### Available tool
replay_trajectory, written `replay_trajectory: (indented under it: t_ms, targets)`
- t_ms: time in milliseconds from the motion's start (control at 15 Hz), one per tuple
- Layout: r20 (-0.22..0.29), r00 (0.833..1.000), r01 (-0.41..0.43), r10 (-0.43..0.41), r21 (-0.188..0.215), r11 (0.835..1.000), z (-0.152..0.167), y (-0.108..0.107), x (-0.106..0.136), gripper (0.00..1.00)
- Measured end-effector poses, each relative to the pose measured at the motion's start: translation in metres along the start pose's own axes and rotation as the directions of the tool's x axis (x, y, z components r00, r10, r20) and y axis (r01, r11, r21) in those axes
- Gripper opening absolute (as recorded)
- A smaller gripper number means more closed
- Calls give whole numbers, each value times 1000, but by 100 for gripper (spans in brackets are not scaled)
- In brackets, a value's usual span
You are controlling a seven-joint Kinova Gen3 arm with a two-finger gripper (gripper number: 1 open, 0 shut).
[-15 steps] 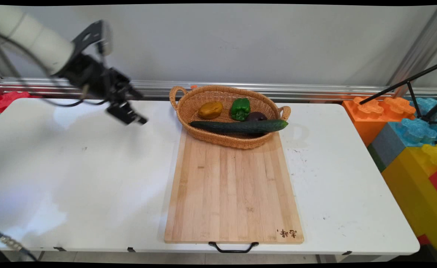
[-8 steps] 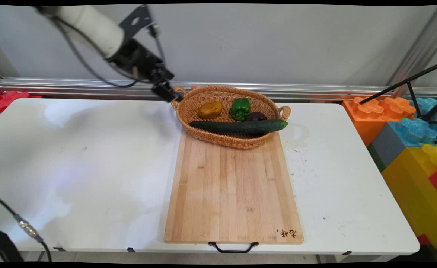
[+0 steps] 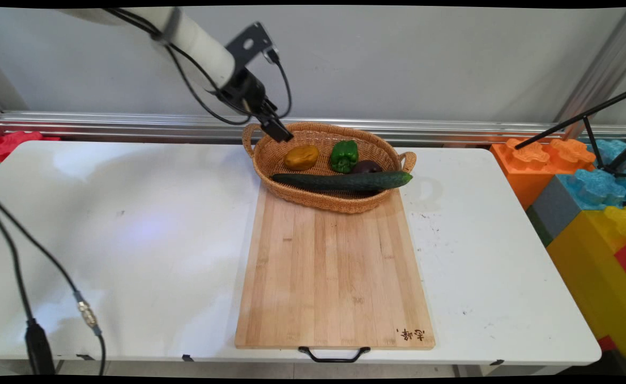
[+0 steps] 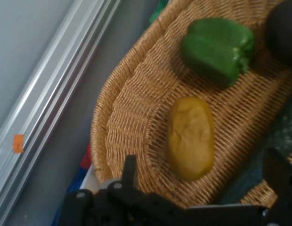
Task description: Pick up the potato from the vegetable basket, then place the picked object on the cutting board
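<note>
While your gripper (image 3: 280, 131) hangs over the wicker basket's (image 3: 291, 197) left rear rim, its jaws stand wide apart and hold nothing; nearest below lies the yellow potato (image 4: 190, 137), with the green pepper (image 4: 217, 49) beyond and the cucumber (image 3: 343, 182) alongside

basket (image 3: 323, 200): woven wicker, rough
board (image 3: 334, 277): pale wood, matt
cucumber (image 3: 345, 182): dark green, glossy
table (image 3: 131, 240): white, smooth
rail (image 3: 451, 129): metal
</note>
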Motion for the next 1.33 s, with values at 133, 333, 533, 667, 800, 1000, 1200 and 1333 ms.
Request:
replay_trajectory:
  t_ms: [133, 333, 533, 667, 800, 1000, 1200, 1333]
  targets:
    - [13, 1000, -2, 2, -3, 1000, 22, -3, 0, 100]
    - [33, 999, -2, 3, -20, 1000, 62, -7, 0, 100]
    - [48, 999, -2, 4, -39, 999, 94, -9, -2, 100]
    - [48, 999, -1, 4, -51, 999, 109, -9, -2, 100]
    - [45, 999, -5, 7, -56, 998, 119, -10, -2, 100]
    - [39, 999, -16, 19, -58, 998, 130, -10, -2, 100]
    - [30, 999, -38, 40, -62, 997, 136, -8, -1, 0]
    - [27, 998, -55, 56, -58, 997, 134, -5, -2, 0]
